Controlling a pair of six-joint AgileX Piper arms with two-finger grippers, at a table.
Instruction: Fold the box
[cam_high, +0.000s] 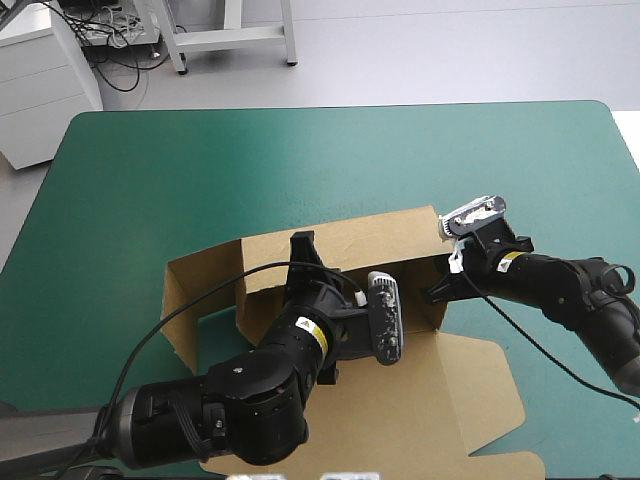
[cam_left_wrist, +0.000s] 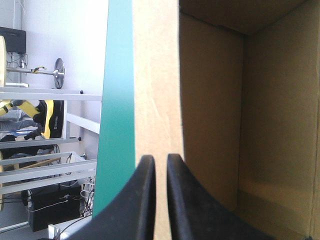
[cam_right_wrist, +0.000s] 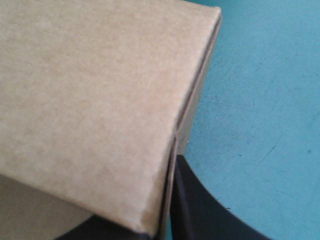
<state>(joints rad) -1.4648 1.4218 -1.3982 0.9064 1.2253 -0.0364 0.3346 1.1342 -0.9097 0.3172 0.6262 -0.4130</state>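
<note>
Two end effectors: only the right one grips the brown box (cam_high: 420, 380), which sits partly formed on the near half of the teal-green counter (cam_high: 150, 180), with walls up and a tray taking shape.
Left wall (cam_high: 185, 300): it stands raised at the box's left end with nothing touching it; we judge that its own crease holds it.
Left end effector (cam_left_wrist: 160, 172): its black fingers are all but closed, holding nothing, above the box. The arm reaches across the tray from the near side, moving over the box without holding the far wall.
Right end effector (cam_high: 438, 291): it is clamped on the board at the box's far right corner, one finger outside and the sheet between. We read this as pressing the side wall into place so the corner can tuck.
Flat panel (cam_high: 480, 410): the near right part of the sheet lies flat on the counter, not yet raised.
Next call: we judge the right corner needs seating before the right grip lets go, or the wall may spring back.
</note>
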